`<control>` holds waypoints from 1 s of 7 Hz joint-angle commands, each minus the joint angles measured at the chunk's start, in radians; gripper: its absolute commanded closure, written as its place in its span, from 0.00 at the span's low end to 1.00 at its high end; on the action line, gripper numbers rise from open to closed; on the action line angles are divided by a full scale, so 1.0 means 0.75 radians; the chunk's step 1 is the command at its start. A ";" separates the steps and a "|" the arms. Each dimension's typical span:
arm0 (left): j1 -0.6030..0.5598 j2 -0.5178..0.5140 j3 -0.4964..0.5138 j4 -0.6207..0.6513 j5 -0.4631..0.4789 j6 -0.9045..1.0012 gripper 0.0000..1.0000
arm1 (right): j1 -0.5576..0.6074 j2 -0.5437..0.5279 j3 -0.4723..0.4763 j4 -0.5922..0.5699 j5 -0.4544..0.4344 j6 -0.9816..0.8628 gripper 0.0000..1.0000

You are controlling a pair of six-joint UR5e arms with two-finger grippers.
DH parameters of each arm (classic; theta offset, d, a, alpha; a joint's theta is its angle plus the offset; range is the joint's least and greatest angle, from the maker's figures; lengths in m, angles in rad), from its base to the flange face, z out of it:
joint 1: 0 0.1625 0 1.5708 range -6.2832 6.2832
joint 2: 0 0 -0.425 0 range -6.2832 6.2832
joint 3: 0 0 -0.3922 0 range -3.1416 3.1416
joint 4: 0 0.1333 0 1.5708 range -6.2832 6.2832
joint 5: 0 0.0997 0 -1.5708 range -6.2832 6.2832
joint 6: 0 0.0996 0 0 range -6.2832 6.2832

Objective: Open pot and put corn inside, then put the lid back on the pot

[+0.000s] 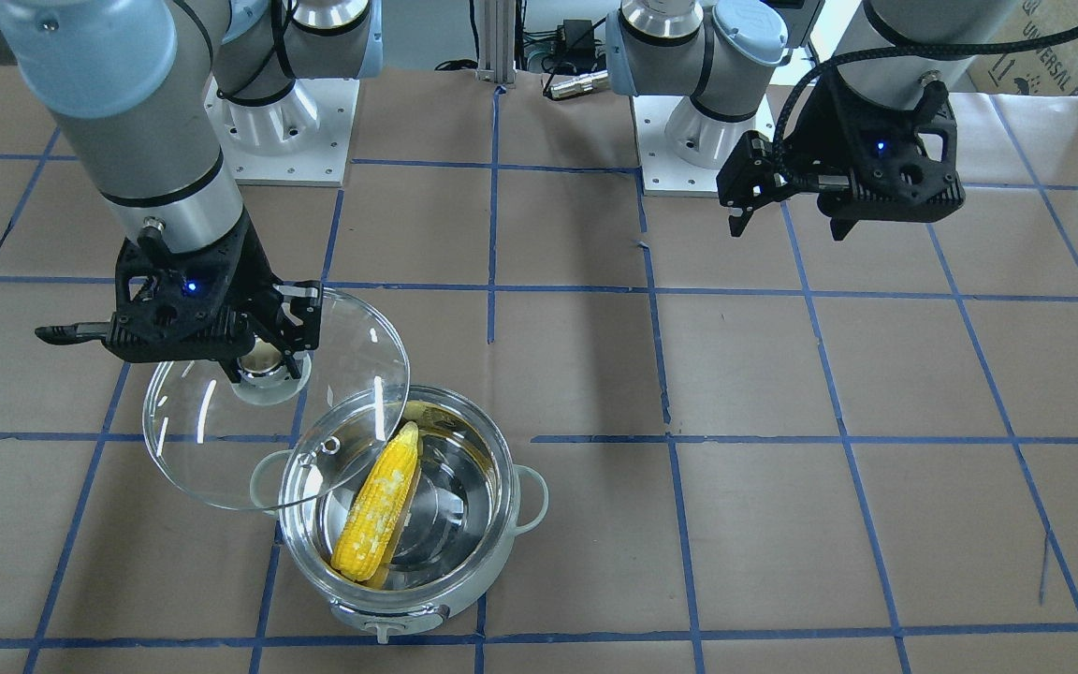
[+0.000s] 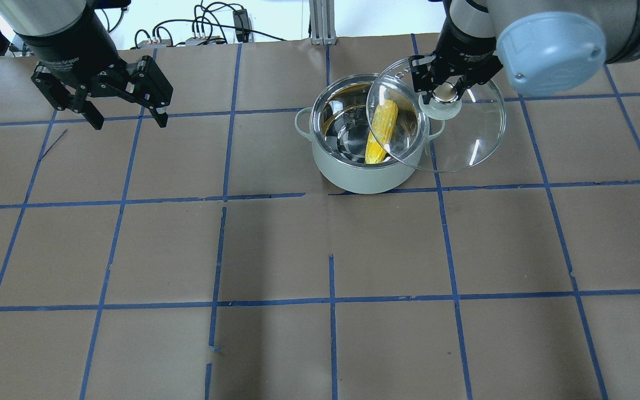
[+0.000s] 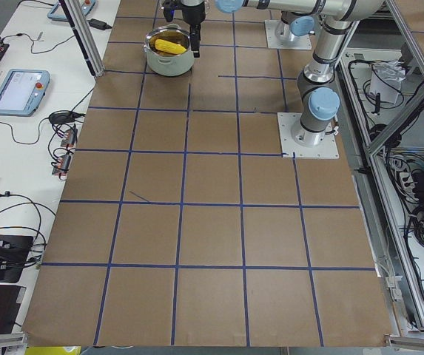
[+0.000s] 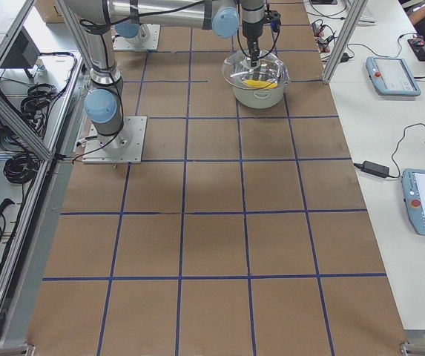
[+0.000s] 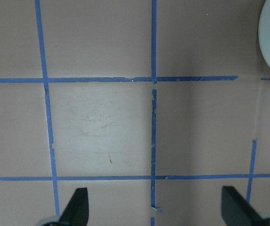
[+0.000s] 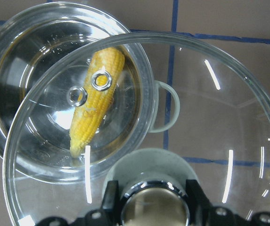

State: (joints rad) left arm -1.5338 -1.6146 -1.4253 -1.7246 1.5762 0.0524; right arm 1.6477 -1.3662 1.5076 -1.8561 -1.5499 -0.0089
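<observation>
The pot (image 2: 361, 172) stands on the table with its top uncovered; it also shows in the front view (image 1: 492, 562). The corn (image 2: 382, 132) lies inside it, leaning against the wall, seen too in the front view (image 1: 378, 513) and the right wrist view (image 6: 94, 108). My right gripper (image 2: 445, 93) is shut on the knob of the lid (image 2: 473, 133) and holds the glass lid tilted above the table, partly overlapping the pot's rim. The lid shows in the front view (image 1: 202, 440) and the right wrist view (image 6: 229, 117). My left gripper (image 2: 126, 118) is open and empty, far from the pot.
Brown paper with blue tape grid lines covers the table (image 2: 320, 250). The arm bases (image 1: 286, 131) stand at the robot's edge. Tablets and cables lie on side benches (image 4: 394, 74) beyond the table.
</observation>
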 commanded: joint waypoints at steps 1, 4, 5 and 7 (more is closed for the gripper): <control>-0.002 -0.005 0.004 0.003 -0.005 -0.031 0.00 | 0.079 0.121 -0.083 -0.022 0.001 0.048 0.83; -0.004 -0.023 -0.004 0.039 -0.017 -0.045 0.00 | 0.135 0.218 -0.133 -0.025 0.013 0.135 0.83; -0.008 -0.021 -0.004 0.037 -0.017 -0.045 0.00 | 0.147 0.222 -0.133 -0.029 0.011 0.131 0.83; -0.008 -0.021 -0.010 0.039 -0.003 -0.043 0.00 | 0.169 0.267 -0.133 -0.132 -0.005 0.131 0.83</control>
State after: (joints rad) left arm -1.5396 -1.6280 -1.4296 -1.6970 1.5678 0.0188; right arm 1.7633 -1.1885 1.4087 -1.9073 -1.5473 0.0884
